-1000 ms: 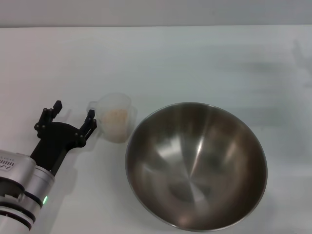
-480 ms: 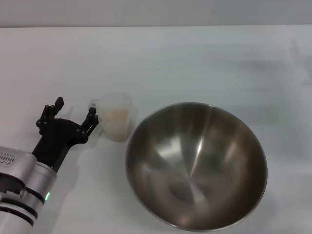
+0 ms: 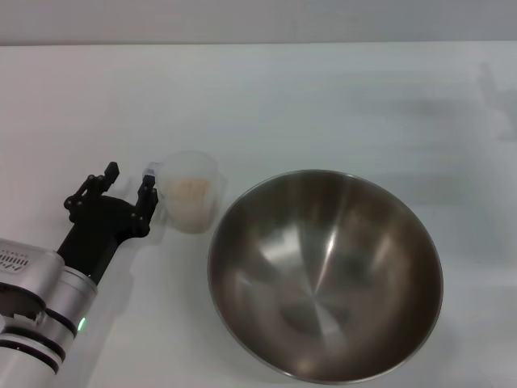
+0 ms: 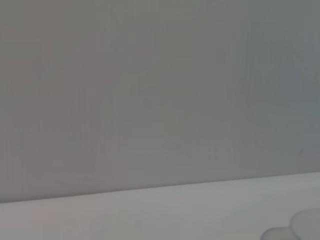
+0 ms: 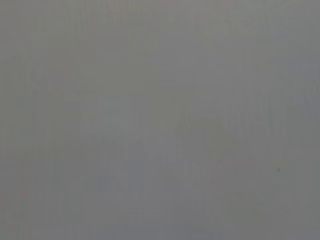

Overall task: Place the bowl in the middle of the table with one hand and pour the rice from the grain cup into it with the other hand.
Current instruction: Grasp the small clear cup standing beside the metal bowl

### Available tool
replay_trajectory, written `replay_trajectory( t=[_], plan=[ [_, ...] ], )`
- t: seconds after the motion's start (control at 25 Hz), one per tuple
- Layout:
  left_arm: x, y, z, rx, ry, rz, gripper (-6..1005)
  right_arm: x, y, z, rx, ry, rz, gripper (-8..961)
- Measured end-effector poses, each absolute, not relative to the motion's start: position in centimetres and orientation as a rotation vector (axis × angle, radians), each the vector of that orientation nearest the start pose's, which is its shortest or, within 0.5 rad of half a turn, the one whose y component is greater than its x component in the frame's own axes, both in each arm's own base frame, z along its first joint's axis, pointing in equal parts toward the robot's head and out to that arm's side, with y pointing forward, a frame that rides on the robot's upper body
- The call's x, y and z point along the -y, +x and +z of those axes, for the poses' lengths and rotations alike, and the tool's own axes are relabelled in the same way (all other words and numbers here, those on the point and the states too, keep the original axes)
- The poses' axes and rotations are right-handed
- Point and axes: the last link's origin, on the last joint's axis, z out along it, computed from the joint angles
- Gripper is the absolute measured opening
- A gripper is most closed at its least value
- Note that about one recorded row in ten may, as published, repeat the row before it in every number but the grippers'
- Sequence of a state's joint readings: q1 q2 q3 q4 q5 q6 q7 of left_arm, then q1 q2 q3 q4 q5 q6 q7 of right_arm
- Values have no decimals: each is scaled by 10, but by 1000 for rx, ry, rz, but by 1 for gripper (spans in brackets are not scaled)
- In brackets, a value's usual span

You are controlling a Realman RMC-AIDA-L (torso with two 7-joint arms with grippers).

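Observation:
The bowl [image 3: 325,275], large and steel, stands empty on the white table [image 3: 323,97] at the front, right of centre. The grain cup [image 3: 194,202] stands just left of the bowl's rim with rice [image 3: 187,190] in it and its small handle [image 3: 152,170] pointing left. My left gripper [image 3: 129,178] is open just left of the cup, at table height. One finger [image 3: 146,194] is at the handle; I cannot tell if it touches. A pale edge in the left wrist view [image 4: 300,227] may be the cup. The right gripper is out of view.
The table's far edge [image 3: 258,44] meets a grey wall. The left wrist view shows the wall and a strip of table [image 4: 125,215]. The right wrist view shows only plain grey.
My left gripper has edged toward the cup's handle and its fingers have come closer together. The cup has shifted slightly toward the back; the bowl has not moved.

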State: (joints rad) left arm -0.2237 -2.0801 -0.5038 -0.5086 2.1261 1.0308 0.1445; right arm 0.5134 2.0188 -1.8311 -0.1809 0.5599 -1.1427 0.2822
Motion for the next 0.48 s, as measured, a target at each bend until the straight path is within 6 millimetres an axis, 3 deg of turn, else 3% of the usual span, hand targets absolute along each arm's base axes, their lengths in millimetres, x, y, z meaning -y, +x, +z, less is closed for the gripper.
replay_trajectory(
  t=[0.48],
  plan=[
    [-261,-301,-96,596,-1831,-612,253,-377,319,47,-543,-1417,842,708]
  ],
)
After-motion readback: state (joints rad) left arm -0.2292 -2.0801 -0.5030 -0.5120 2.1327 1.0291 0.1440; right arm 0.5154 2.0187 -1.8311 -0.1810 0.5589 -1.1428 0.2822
